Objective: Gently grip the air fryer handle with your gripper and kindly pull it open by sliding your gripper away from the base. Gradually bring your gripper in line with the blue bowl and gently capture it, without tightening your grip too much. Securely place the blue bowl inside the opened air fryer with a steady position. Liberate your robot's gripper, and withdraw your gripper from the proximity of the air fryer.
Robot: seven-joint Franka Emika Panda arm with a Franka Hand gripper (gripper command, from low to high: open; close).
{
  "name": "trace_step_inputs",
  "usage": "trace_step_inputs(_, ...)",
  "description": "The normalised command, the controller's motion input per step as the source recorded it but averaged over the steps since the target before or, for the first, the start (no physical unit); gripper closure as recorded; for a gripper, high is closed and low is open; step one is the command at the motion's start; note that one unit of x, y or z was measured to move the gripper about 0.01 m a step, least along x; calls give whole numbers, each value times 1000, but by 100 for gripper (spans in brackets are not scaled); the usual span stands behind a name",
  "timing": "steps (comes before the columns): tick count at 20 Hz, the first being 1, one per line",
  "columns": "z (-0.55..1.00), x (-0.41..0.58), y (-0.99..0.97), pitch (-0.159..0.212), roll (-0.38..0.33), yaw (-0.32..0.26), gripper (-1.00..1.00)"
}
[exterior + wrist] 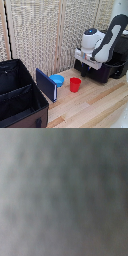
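A big black fabric case point(17, 95) fills the exterior view's left, lying open on the pale wooden counter point(95, 107). Behind everything stands a woven, cream-coloured screen point(45, 30).

At the exterior view's right sits the air fryer point(102, 70), a black boxy appliance, partly covered by the white and black robot arm point(102, 42) that bends down in front of it. The air fryer handle cannot be made out; the arm's end hides that part of the front.

A flat dark-blue panel point(46, 84) stands upright by the case's right side. Just beside it, toward the exterior view's right, the blue bowl point(57, 80) rests on the counter, with the red cup point(75, 84) standing upright near it, between the bowl and the air fryer. Bowl and cup do not touch.

The claw point(84, 70) hangs low at the air fryer's front, apparently right up against it (the wrist view is only a grey blur, so it gives no help). Whether its fingers are apart or together I cannot tell.
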Motion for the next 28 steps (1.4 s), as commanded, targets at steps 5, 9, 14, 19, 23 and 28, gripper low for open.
trace_step_inputs(5, -106, 5, 303, 10, -72, -122, -100)
trace_step_inputs(9, 9, -32, 408, 5, -86, -66, -100)
trace_step_inputs(14, 536, -31, 302, 3, -16, -4, -100)
trace_step_inputs(19, 880, 25, 307, 26, 24, 6, -100)
trace_step_inputs(23, 880, 100, 358, 94, 43, 2, -100)
trace_step_inputs(28, 785, 229, 367, 154, 27, 0, -100)
